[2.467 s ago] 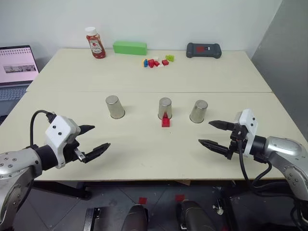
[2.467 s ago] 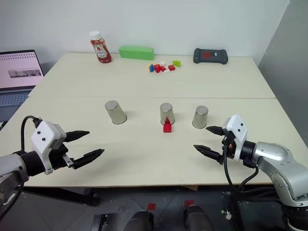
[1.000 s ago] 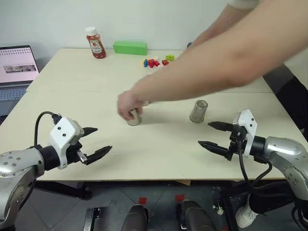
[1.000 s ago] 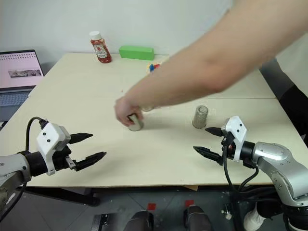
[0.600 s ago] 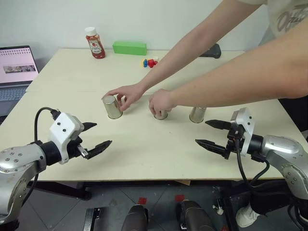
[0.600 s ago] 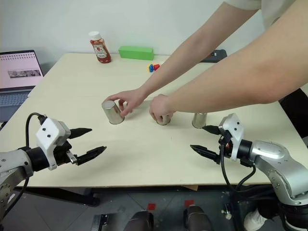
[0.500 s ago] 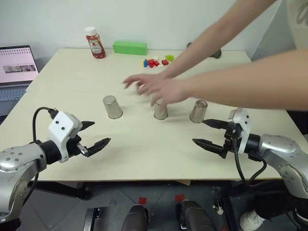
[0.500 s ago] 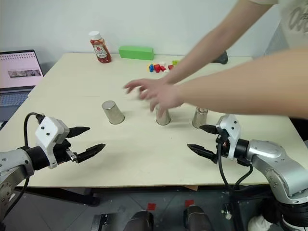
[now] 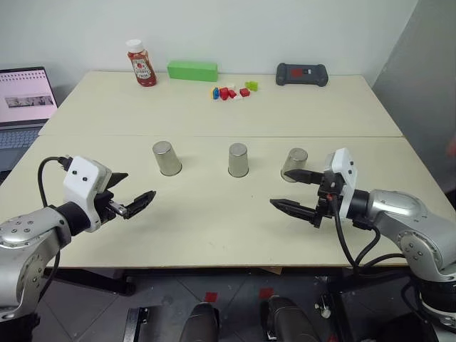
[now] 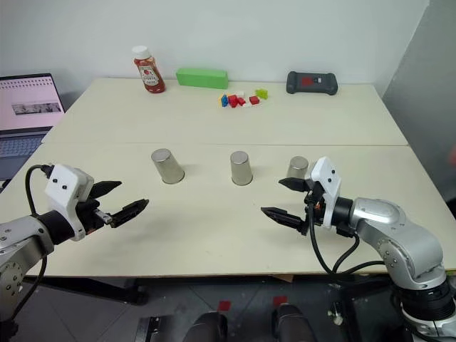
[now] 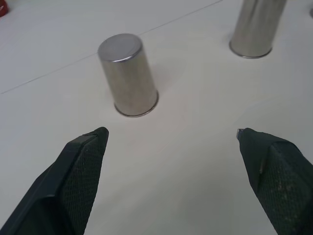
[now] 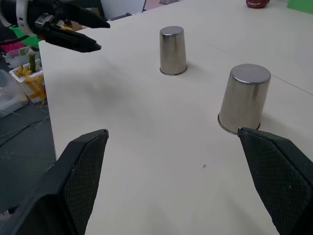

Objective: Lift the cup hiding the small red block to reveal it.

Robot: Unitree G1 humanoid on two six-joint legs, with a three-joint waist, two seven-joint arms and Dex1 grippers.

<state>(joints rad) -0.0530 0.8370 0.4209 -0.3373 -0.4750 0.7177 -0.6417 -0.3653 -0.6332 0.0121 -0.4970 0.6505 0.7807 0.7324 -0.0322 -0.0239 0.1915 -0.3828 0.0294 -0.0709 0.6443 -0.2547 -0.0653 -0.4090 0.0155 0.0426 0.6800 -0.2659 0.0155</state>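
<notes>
Cups stand upside down in a row across the middle of the pale surface (image 9: 214, 221): the left cup (image 9: 167, 158), the middle cup (image 9: 238, 160) and the right cup (image 9: 293, 164), each well apart from the next. The red block cannot be seen, and which cup covers it cannot be told. At lower left of the frame the left gripper (image 9: 130, 195) hovers with its fingers wide apart, near the left cup but not touching it. At lower right the right gripper (image 9: 291, 192) hangs just beside the right cup, fingers likewise spread with nothing between them. Along the far edge, in the upper part of the frame, sit a ketchup bottle (image 9: 141, 64), a green box (image 9: 192, 70), loose bricks (image 9: 231, 91) and a dark device (image 9: 302, 74). A laptop (image 9: 25, 100) shows at the left edge.
</notes>
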